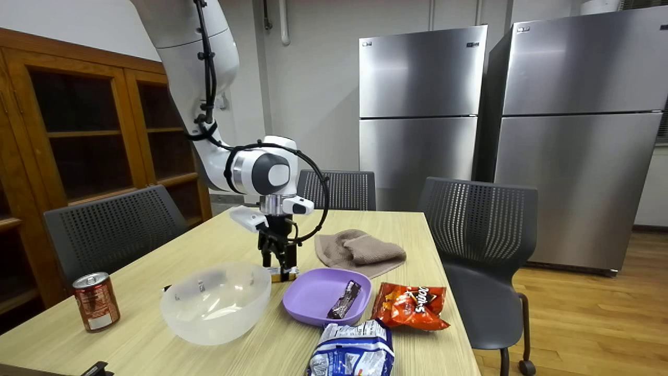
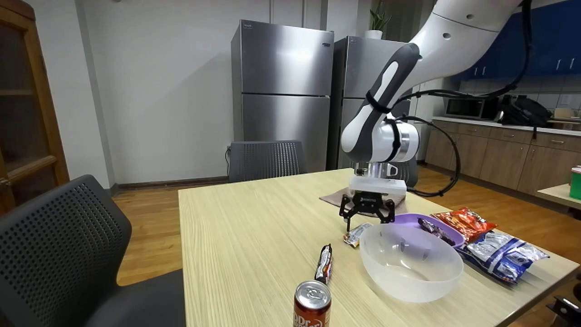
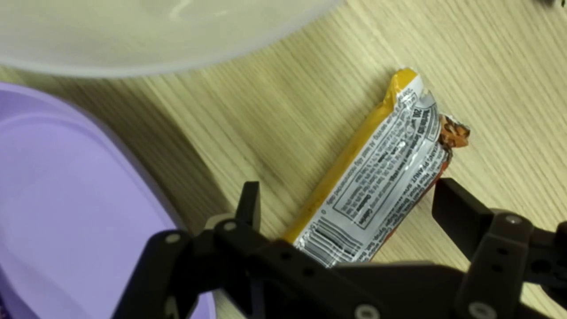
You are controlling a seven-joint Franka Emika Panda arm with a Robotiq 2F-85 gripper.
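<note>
1. One Robotiq gripper on white Panda arm; points down, low over the table. Fingers spread wide, broad gap btwn them.
2. Snack bar: yellow/white/red wrapper, "PEANUT" legible. Lies on table under gripper; in wrist view runs aslant through the gap, lower end hidden by gripper. Contact w/ either finger: can't tell.
3. Its printed back is up (barcode + nutrition text); crumpled orange-brown bit sticks out nr upper end.
4. Purple plate: flat on table, nr snack bar but apart. Holds dark candy bar, lying at a slant.
5. Frosted bowl: translucent, upright, just beside plate. Wood grain shows btwn bowl & snack bar in wrist view.
6. Second candy bar, dark wrapper w/ pale panel: on table nr Dr Pepper can. Can upright, base cut off by frame edge in an exterior view.
7. Red Doritos bag and blue/white snack bag: both lie nr plate.
8. Brown towel: rumpled, on table nr plate, visible in both exterior views.
9. Bkgd: mesh-back chairs around table, 2 stainless fridges, wooden cabinet w/ glass doors, microwave on counter.
</note>
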